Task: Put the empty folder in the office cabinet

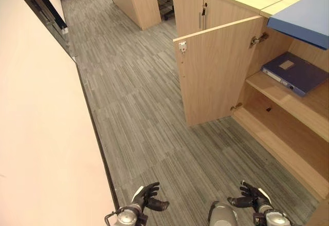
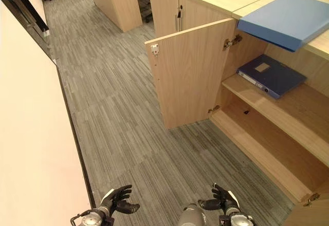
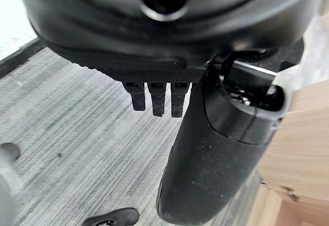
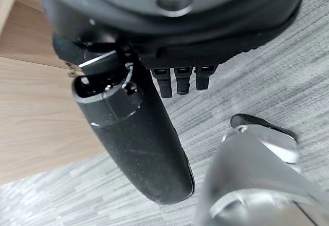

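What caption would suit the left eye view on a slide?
Open wooden cabinet with a dark blue folder on its shelf, a lighter blue folder on top; both hands low, holding nothing.

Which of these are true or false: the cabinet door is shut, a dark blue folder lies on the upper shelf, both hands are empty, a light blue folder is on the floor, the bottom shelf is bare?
1. The cabinet door is shut. False: it stands open.
2. A dark blue folder lies on the upper shelf. True.
3. The left hand and right hand hold nothing. True.
4. The light blue folder is on the floor. False: it lies on the cabinet top.
5. The bottom shelf is bare. True.
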Robot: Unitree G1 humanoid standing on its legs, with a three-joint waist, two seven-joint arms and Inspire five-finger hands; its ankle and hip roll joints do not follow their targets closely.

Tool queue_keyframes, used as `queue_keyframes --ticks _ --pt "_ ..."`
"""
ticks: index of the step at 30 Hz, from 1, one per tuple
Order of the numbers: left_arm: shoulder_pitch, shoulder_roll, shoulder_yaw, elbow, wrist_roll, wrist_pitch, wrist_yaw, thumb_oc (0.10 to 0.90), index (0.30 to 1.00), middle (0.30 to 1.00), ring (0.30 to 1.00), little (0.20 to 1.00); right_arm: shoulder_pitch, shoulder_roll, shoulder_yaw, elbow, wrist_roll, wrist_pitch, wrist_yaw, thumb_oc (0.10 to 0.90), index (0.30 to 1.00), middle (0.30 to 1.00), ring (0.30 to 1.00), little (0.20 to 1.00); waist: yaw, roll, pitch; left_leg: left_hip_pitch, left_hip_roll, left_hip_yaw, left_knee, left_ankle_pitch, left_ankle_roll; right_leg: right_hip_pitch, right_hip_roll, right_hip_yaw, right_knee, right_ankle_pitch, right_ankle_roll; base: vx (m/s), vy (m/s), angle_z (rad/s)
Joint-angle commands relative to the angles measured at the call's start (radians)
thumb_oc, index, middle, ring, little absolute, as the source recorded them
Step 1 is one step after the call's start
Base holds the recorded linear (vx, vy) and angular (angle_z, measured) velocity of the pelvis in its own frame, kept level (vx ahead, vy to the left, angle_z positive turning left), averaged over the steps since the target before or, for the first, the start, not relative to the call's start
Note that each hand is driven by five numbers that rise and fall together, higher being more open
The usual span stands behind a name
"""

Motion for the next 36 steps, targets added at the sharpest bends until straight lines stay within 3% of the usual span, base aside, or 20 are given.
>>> queue_keyframes --ticks 1,3,5,6,9,10,11,12,15,18,19,20,25,27,28,29,31,33,35,36 --pt "-0.014 0.042 -0.039 -0.094 0.018 -0.049 0.022 0.800 0.900 0.900 0.900 0.900 0.000 -0.016 0.004 -0.110 0.023 -0.059 -0.001 0.800 0.900 0.900 0.900 0.900 0.004 -0.013 -0.050 -0.005 -0.020 0.044 0.127 -0.038 0.018 0.099 0.050 0.001 -0.578 0.226 0.111 0.21 -0.196 -0.52" --pt "-0.011 0.045 -0.039 -0.103 0.019 -0.054 0.024 0.800 0.900 0.900 0.900 0.900 -0.010 -0.027 0.018 -0.131 0.014 -0.055 0.010 0.800 0.900 0.900 0.900 0.900 0.009 -0.016 -0.059 -0.017 -0.033 0.030 0.170 0.005 0.012 0.117 0.077 0.013 -0.567 0.190 0.096 0.30 -0.256 -0.97" --pt "-0.013 0.049 -0.025 -0.112 -0.013 -0.058 0.036 0.800 0.900 0.900 0.900 0.900 -0.032 -0.041 0.029 -0.149 0.008 -0.057 0.010 0.800 0.900 0.900 0.900 0.900 0.017 -0.050 -0.061 -0.046 -0.045 0.053 0.311 0.068 0.012 0.158 0.078 0.034 -0.557 0.151 0.081 0.38 -0.342 -1.24" --pt "-0.013 0.049 -0.025 -0.113 -0.013 -0.058 0.036 0.800 0.900 0.900 0.900 0.900 -0.033 -0.041 0.029 -0.149 0.008 -0.057 0.010 0.800 0.900 0.900 0.900 0.900 0.019 -0.050 -0.059 -0.046 -0.044 0.055 0.314 0.067 0.012 0.157 0.079 0.037 -0.556 0.150 0.081 0.21 -0.162 -1.17" --pt "-0.023 0.056 -0.018 -0.121 -0.056 -0.063 0.046 0.800 0.900 0.900 0.900 0.900 -0.055 -0.052 0.020 -0.122 0.029 -0.054 -0.004 0.800 0.900 0.900 0.900 0.900 0.061 -0.100 -0.042 -0.194 -0.018 0.095 0.477 0.034 0.012 0.233 0.078 0.112 -0.561 0.103 0.051 0.34 -0.227 -0.85" --pt "-0.023 0.056 -0.018 -0.122 -0.056 -0.063 0.045 0.800 0.900 0.900 0.900 0.900 -0.055 -0.052 0.020 -0.121 0.030 -0.054 -0.004 0.800 0.900 0.900 0.900 0.900 0.065 -0.095 -0.040 -0.193 -0.011 0.096 0.485 0.027 0.012 0.234 0.084 0.114 -0.560 0.102 0.051 0.39 -0.150 -0.92" --pt "-0.025 0.057 -0.011 -0.123 -0.065 -0.064 0.046 0.800 0.900 0.900 0.900 0.900 -0.056 -0.050 0.013 -0.107 0.037 -0.054 -0.006 0.800 0.900 0.900 0.900 0.900 0.071 -0.096 -0.038 -0.218 0.029 0.127 0.480 0.027 0.012 0.258 0.089 0.123 -0.566 0.089 0.049 0.38 0.025 -0.90" --pt "-0.017 0.061 0.000 -0.118 -0.071 -0.064 0.044 0.800 0.900 0.900 0.900 0.900 -0.044 -0.048 -0.004 -0.077 0.041 -0.055 -0.012 0.800 0.900 0.900 0.900 0.900 0.076 -0.081 -0.045 -0.232 0.103 0.155 0.370 0.049 0.022 0.300 0.102 0.142 -0.580 0.071 0.055 0.50 0.064 -0.76" --pt "-0.004 0.055 0.013 -0.098 -0.084 -0.066 0.050 0.800 0.900 0.900 0.900 0.900 -0.028 -0.048 -0.021 -0.058 0.048 -0.057 -0.015 0.800 0.900 0.900 0.900 0.900 0.074 -0.032 -0.050 -0.229 0.184 0.155 0.057 0.074 0.049 0.341 0.133 0.188 -0.590 0.045 0.084 0.40 0.165 -0.79" --pt "0.001 0.043 0.004 -0.088 -0.084 -0.065 0.058 0.800 0.900 0.900 0.900 0.900 0.003 -0.050 -0.025 -0.054 0.057 -0.059 -0.019 0.800 0.900 0.900 0.900 0.900 0.076 -0.006 -0.049 -0.224 0.130 0.035 -0.199 0.070 0.074 0.372 0.154 0.273 -0.563 -0.005 0.097 0.42 0.143 -0.70" --pt "-0.018 0.037 -0.001 -0.063 -0.091 -0.064 0.069 0.800 0.900 0.900 0.900 0.900 0.015 -0.036 -0.021 -0.051 0.069 -0.064 -0.026 0.800 0.900 0.900 0.900 0.900 0.079 0.005 -0.042 -0.273 0.094 -0.101 -0.345 0.088 0.082 0.389 0.198 0.385 -0.539 -0.043 0.083 0.43 0.055 -0.38" --pt "-0.018 0.038 -0.001 -0.062 -0.091 -0.065 0.069 0.800 0.900 0.900 0.900 0.900 0.015 -0.035 -0.021 -0.051 0.069 -0.065 -0.026 0.800 0.900 0.900 0.900 0.900 0.080 0.000 -0.039 -0.265 0.089 -0.099 -0.350 0.088 0.082 0.392 0.193 0.386 -0.534 -0.050 0.084 0.55 -0.065 -0.31" --pt "-0.017 0.040 0.020 0.037 -0.060 -0.056 0.082 0.800 0.900 0.900 0.900 0.900 -0.007 0.016 0.034 -0.027 0.059 -0.064 -0.021 0.800 0.900 0.900 0.900 0.900 0.130 -0.035 -0.039 -0.432 0.047 -0.072 -0.385 0.061 0.110 0.479 0.255 0.582 -0.502 -0.137 0.059 0.54 -0.082 -1.23" --pt "0.009 0.036 0.029 0.053 -0.039 -0.050 0.075 0.800 0.900 0.900 0.900 0.900 -0.003 0.027 0.053 -0.037 0.036 -0.057 -0.007 0.800 0.900 0.900 0.900 0.900 0.148 -0.037 -0.064 -0.434 0.026 -0.095 -0.387 0.054 0.124 0.516 0.270 0.658 -0.504 -0.167 0.058 0.67 0.041 -1.77" --pt "0.016 0.032 0.028 0.068 -0.026 -0.051 0.078 0.800 0.900 0.900 0.900 0.900 -0.004 0.032 0.066 -0.049 0.026 -0.058 -0.001 0.800 0.900 0.900 0.900 0.900 0.164 -0.043 -0.080 -0.454 0.017 -0.151 -0.378 0.069 0.121 0.538 0.264 0.701 -0.511 -0.172 0.065 0.43 0.051 -2.01" --pt "0.017 0.033 0.028 0.068 -0.026 -0.051 0.078 0.800 0.900 0.900 0.900 0.900 -0.003 0.033 0.066 -0.050 0.025 -0.057 -0.001 0.800 0.900 0.900 0.900 0.900 0.164 -0.047 -0.081 -0.454 0.013 -0.149 -0.378 0.068 0.122 0.538 0.260 0.700 -0.511 -0.175 0.066 0.53 0.079 -1.50" --pt "0.021 0.042 0.023 0.076 -0.001 -0.045 0.074 0.800 0.900 0.900 0.900 0.900 0.003 0.046 0.062 -0.068 0.021 -0.055 0.008 0.800 0.900 0.900 0.900 0.900 0.157 -0.065 -0.122 -0.443 0.010 -0.097 -0.369 0.102 0.133 0.545 0.225 0.731 -0.522 -0.154 0.091 0.57 0.146 -0.49" --pt "0.017 0.049 0.020 0.081 0.012 -0.038 0.082 0.800 0.900 0.900 0.900 0.900 -0.012 0.056 0.077 -0.089 0.015 -0.051 0.014 0.800 0.900 0.900 0.900 0.900 0.159 -0.091 -0.147 -0.439 -0.013 -0.050 -0.362 0.100 0.149 0.521 0.194 0.738 -0.503 -0.072 0.143 0.47 0.102 -0.67" --pt "0.010 0.061 0.019 0.067 0.010 -0.037 0.086 0.800 0.900 0.900 0.900 0.900 -0.030 0.058 0.097 -0.121 0.005 -0.051 0.018 0.800 0.900 0.900 0.900 0.900 0.169 -0.107 -0.158 -0.423 -0.040 -0.019 -0.360 0.068 0.172 0.481 0.182 0.740 -0.437 0.010 0.193 0.37 0.065 -1.08" --pt "0.001 0.068 0.013 0.056 0.005 -0.036 0.090 0.800 0.900 0.900 0.900 0.900 -0.054 0.064 0.114 -0.138 -0.010 -0.052 0.017 0.800 0.900 0.900 0.900 0.900 0.181 -0.105 -0.144 -0.397 -0.068 -0.017 -0.355 0.032 0.196 0.428 0.179 0.678 -0.337 0.060 0.243 0.32 0.070 -0.95"
